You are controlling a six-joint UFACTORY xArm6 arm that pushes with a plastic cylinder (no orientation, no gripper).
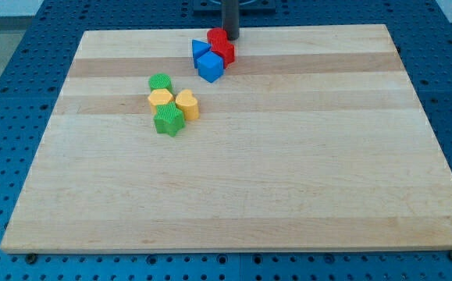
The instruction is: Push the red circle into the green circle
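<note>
- Where the rod ends, my tip (231,38) touches the red circle (216,37) at the view's top (a bare rod, nothing to clench);
- red block (224,51) and two blue blocks (210,67) adjoin it;
- green circle (160,82) sits well apart, lower left, above yellow blocks (161,97) and a green star-like block (169,120) on the wooden board (288,172).

Red circle (217,36) lies near the view's top; green circle (160,82) sits lower left.
</note>
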